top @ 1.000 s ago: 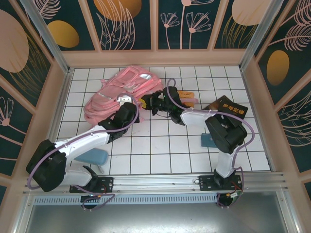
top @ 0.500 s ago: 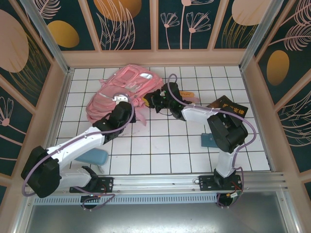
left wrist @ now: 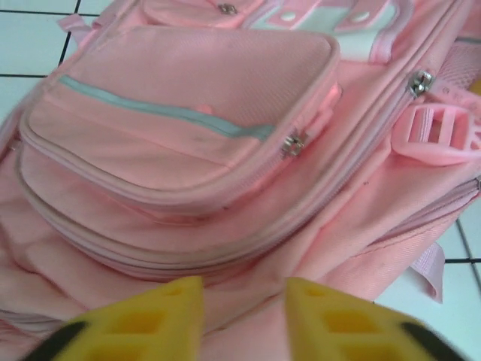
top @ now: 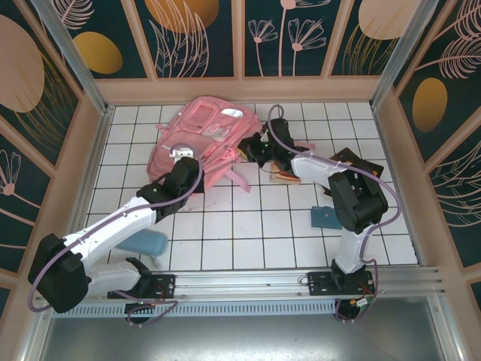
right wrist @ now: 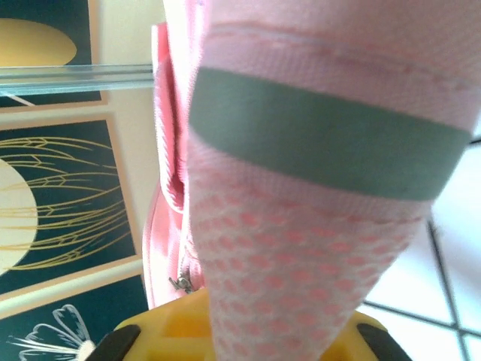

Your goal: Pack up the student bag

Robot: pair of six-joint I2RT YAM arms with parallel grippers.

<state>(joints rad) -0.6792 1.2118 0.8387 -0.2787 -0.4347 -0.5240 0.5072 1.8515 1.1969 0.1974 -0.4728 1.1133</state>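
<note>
The student bag [top: 201, 134], a big pink backpack, lies on the white tiled floor at the back, its front pockets [left wrist: 188, 98] facing up. My left gripper [top: 183, 153] sits at the bag's near left edge. Its yellow fingers [left wrist: 161, 316] stand apart over the pink fabric, open [left wrist: 244, 293] and holding nothing. My right gripper [top: 252, 146] is at the bag's right side, shut [right wrist: 278, 331] on the mesh side pocket [right wrist: 316, 241] with its grey-green band, which it lifts.
A black book with orange lettering [top: 353, 162] lies right of the right arm, with small items [top: 289, 175] just under that arm. A blue case [top: 147, 243] lies near the left arm's base, and a blue flat piece [top: 327, 218] lies by the right arm. Patterned walls enclose the floor.
The right gripper has pulled the bag's side to the right and back, shifting the whole bag. The left gripper closed on the fabric, then opened again.
</note>
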